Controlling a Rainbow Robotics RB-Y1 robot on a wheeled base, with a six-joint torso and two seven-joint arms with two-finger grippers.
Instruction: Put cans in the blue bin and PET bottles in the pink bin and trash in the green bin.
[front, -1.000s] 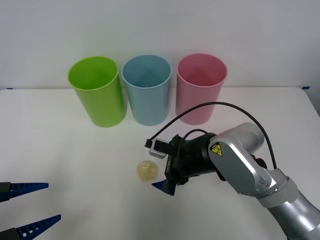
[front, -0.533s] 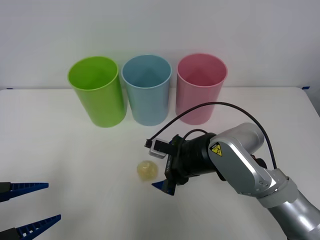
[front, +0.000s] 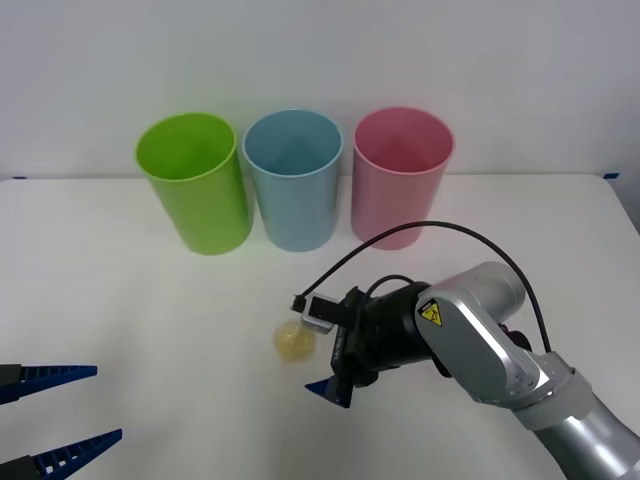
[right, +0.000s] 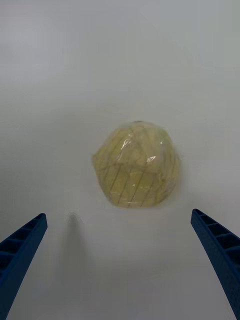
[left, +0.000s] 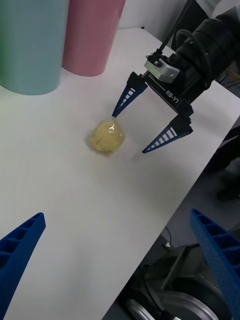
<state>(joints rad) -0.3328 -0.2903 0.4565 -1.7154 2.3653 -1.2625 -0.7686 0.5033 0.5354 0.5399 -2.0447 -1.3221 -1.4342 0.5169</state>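
Hovering right gripper (left: 150, 122) wide open just beside trash (front: 292, 341) on table (front: 120, 300), not touching; left gripper (front: 60, 410) open, parked near-left.

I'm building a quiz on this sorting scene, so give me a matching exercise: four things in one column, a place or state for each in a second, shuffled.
Things:
1. green bin
2. pink bin
3. trash
4. left tool

Places or states:
A. lying on the table in front of the right tool's open fingers
B. rightmost in the row
C. open, at the front view's lower left corner
D. leftmost in the row

Pairs: 1-D, 2-B, 3-A, 4-C
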